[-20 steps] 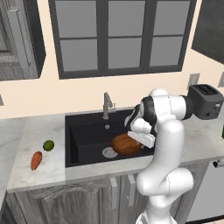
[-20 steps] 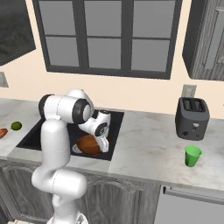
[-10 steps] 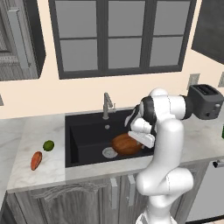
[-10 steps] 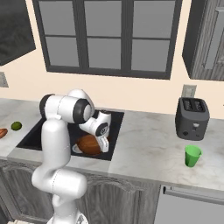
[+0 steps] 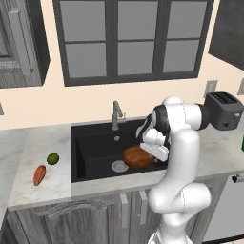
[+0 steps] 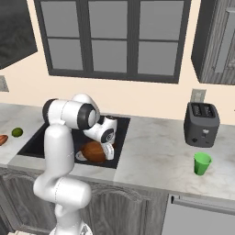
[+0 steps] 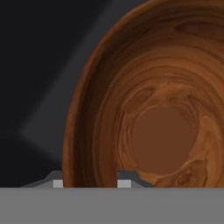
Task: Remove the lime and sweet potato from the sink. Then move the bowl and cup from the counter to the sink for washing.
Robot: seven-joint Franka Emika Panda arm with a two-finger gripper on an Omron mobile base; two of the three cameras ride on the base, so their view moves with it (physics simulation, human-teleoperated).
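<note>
Wood: my fingers straddle the bowl rim, one inside, one outside; pinching or letting go, I cannot tell.
Bowl: in the sink, beside the drain.
Cup: far off my fingers on the surface, next.

Bowl in the sink, right part, just right of the drain; faucet behind. Lime and sweet potato on the counter left of sink, potato nearer the front. Toaster right of sink, cup before it.
</note>
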